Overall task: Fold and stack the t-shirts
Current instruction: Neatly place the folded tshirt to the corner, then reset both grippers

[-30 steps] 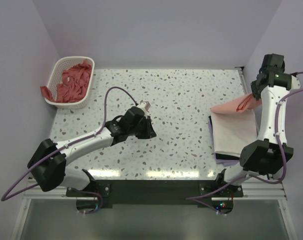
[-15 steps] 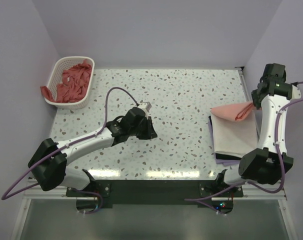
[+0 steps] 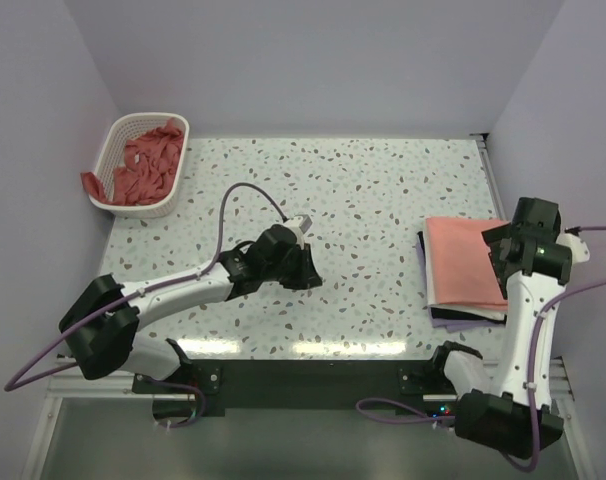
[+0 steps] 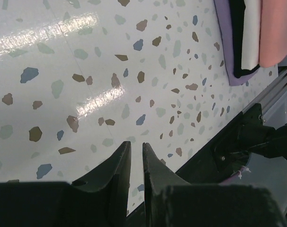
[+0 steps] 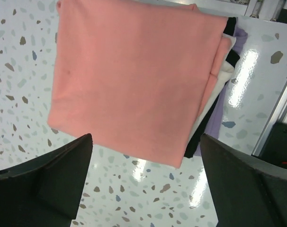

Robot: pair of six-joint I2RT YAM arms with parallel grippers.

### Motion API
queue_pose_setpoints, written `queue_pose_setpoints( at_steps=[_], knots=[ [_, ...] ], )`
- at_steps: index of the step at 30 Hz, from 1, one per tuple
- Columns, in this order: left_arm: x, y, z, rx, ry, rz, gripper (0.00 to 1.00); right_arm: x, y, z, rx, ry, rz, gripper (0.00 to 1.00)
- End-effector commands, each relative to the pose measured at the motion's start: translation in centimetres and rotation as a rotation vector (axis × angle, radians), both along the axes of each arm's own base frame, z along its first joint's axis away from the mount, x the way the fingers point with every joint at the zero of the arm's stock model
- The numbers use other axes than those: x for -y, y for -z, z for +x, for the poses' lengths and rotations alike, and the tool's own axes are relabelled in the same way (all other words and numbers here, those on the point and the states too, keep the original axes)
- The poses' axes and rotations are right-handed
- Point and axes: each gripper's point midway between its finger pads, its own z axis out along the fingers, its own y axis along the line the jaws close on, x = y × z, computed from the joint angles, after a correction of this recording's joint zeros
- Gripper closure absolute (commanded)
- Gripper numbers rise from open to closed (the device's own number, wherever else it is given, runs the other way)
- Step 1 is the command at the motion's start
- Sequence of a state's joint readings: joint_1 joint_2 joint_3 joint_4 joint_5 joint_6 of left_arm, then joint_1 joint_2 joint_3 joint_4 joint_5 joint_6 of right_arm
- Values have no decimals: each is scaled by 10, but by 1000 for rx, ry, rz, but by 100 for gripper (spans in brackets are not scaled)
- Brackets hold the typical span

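A folded salmon-pink t-shirt (image 3: 465,262) (image 5: 134,80) lies flat on top of a stack at the table's right edge. White, black and lavender folded layers (image 5: 218,101) (image 4: 243,42) show under it. My right gripper (image 3: 503,258) (image 5: 146,142) hovers over the right edge of that shirt, jaws wide open and holding nothing. More pink t-shirts (image 3: 148,160) are heaped in the basket at the far left. My left gripper (image 3: 305,270) (image 4: 136,144) hangs low over bare table near the middle, its fingers a narrow slit apart with nothing between them.
The white lattice basket (image 3: 111,160) stands at the far left corner, one pink shirt hanging over its left rim. The speckled tabletop (image 3: 383,190) stretches between basket and stack. The table's near edge and black frame (image 4: 247,137) lie close to the left gripper.
The right gripper opened and let go of the pink shirt, which now lies flat on the stack. The right arm drew back toward the near side. The left arm shifted slightly right.
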State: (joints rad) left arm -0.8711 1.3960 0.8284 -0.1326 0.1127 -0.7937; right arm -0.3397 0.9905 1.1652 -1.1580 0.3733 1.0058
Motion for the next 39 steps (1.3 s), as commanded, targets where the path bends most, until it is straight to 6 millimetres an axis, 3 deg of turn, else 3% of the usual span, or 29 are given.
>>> queue_pose_setpoints(
  at_steps=[1,7,10,16,19,20,22,23,25,26,32,36,39],
  knots=[
    [9,-5,2,24,17,-47,79,-4,-9,6,59,-106,-38,1],
    [6,-14,3,53,24,-50,79,-30,-18,45,220,-291,33,1],
    [0,-23,6,79,10,-49,79,-44,-2,57,279,-361,81,1],
    [-10,-34,12,117,-16,-45,78,-63,10,80,363,-485,107,1],
    [-17,-40,16,141,-46,-39,78,-85,16,96,365,-590,98,1],
    [-20,-43,18,154,-63,-38,78,-107,22,105,347,-667,109,1],
    [-26,-47,21,176,-86,-37,77,-129,24,115,318,-739,79,1],
    [-28,-49,22,179,-94,-38,77,-162,37,117,266,-836,96,1],
    [-38,-52,27,200,-133,-25,77,-191,45,121,245,-923,108,1],
    [-41,-53,27,203,-144,-20,76,-217,51,121,244,-999,118,1],
    [-73,-53,27,236,-237,31,74,-304,67,93,239,-1289,40,1],
    [-88,-43,24,230,-274,73,73,-331,83,71,241,-1421,55,1],
    [-93,-40,22,222,-292,76,73,-323,89,58,254,-1427,48,1]
  ],
)
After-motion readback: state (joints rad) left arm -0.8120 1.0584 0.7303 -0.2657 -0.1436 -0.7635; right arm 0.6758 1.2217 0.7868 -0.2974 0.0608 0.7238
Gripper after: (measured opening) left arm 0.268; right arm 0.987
